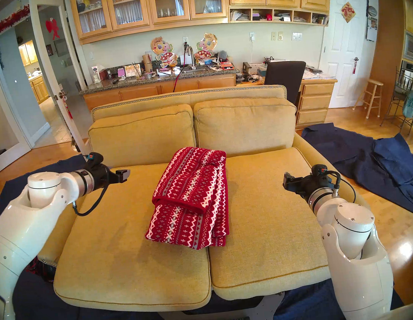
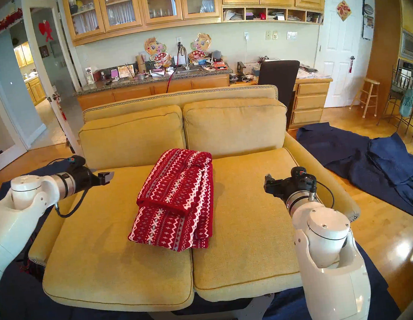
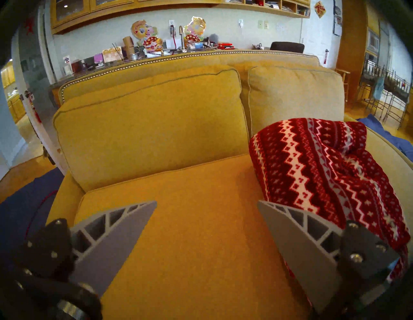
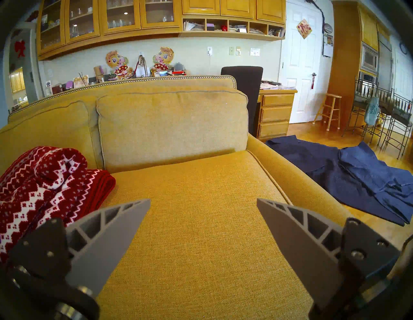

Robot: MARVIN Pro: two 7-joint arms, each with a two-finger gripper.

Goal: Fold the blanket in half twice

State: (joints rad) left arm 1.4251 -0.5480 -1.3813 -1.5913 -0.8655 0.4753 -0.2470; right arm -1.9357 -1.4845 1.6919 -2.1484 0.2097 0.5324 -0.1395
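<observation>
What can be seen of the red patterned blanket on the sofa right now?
The blanket is a soft, knit-looking red throw with white and grey zigzag, cross and diamond stripes. It lies folded in several layers, a thick rounded fold on top and flatter layers sticking out toward the camera, edges not quite aligned. It straddles the seam between the two yellow seat cushions, its far end near the back cushions. Only the seat touches it; both hands are off to the sides.
</observation>
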